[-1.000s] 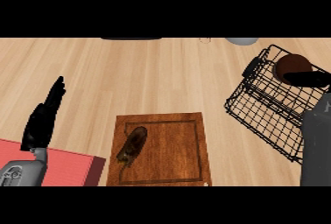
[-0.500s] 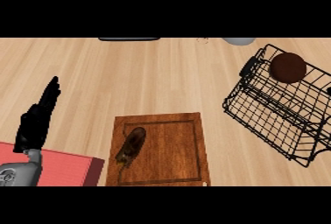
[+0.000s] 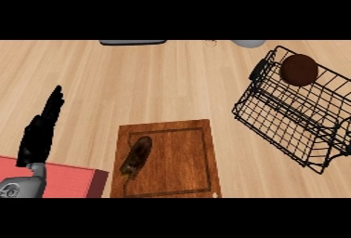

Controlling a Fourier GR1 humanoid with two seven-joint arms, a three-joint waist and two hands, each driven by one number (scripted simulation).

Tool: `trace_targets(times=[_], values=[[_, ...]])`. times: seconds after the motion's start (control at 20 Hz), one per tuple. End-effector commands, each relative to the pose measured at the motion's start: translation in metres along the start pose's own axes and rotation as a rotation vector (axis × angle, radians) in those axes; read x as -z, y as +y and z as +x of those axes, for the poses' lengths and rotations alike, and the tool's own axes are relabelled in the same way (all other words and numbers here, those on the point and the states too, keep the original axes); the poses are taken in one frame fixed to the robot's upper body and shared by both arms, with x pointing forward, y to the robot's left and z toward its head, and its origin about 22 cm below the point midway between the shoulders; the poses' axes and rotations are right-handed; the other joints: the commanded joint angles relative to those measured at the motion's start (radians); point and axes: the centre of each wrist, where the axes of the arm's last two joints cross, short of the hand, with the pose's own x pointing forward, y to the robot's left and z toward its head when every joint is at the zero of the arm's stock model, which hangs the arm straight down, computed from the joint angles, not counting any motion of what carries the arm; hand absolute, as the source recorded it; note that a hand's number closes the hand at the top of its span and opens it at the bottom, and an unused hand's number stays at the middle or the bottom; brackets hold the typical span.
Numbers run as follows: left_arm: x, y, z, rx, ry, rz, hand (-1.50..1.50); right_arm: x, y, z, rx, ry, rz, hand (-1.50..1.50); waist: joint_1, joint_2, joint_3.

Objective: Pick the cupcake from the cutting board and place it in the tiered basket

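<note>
— What sits on the counter [image 3: 158,79]?

— One wooden cutting board [image 3: 179,153], near the lower edge, with one dark elongated thing [image 3: 136,155] lying on its left half. I cannot tell what that thing is. One black wire tiered basket [image 3: 288,116] stands at the right, well apart from the board.

— And the cupcake?

— One cupcake [image 3: 299,69], round and brown, lies inside the basket, in its upper compartment near the far corner. Nothing grips it.

— How many hands show?

— One. The left hand [image 3: 40,132] shows at the left edge, fingers straight and pointing away up the counter, holding nothing, clear of the board. Its grey forearm enters at the lower left corner. The right hand is out of the view.

— Anything else?

— One red flat thing [image 3: 65,181] lies at the lower left, just beside the board, partly under the forearm. At the far edge there is one dark flat object [image 3: 132,42] and one pale grey rounded object [image 3: 248,43], both cut off by the view's edge.
</note>
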Motion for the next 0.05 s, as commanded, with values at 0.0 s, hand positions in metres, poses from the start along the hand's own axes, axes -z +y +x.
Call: trace_targets(times=[0.0], values=[[0.0074, 0.0010, 0.0054, 0.002, 0.018, 0.005, 0.00, -0.0325, -0.0531, -0.0206, 0.177, -0.051, 0.050, -1.50, -0.027, -0.005, 0.001]])
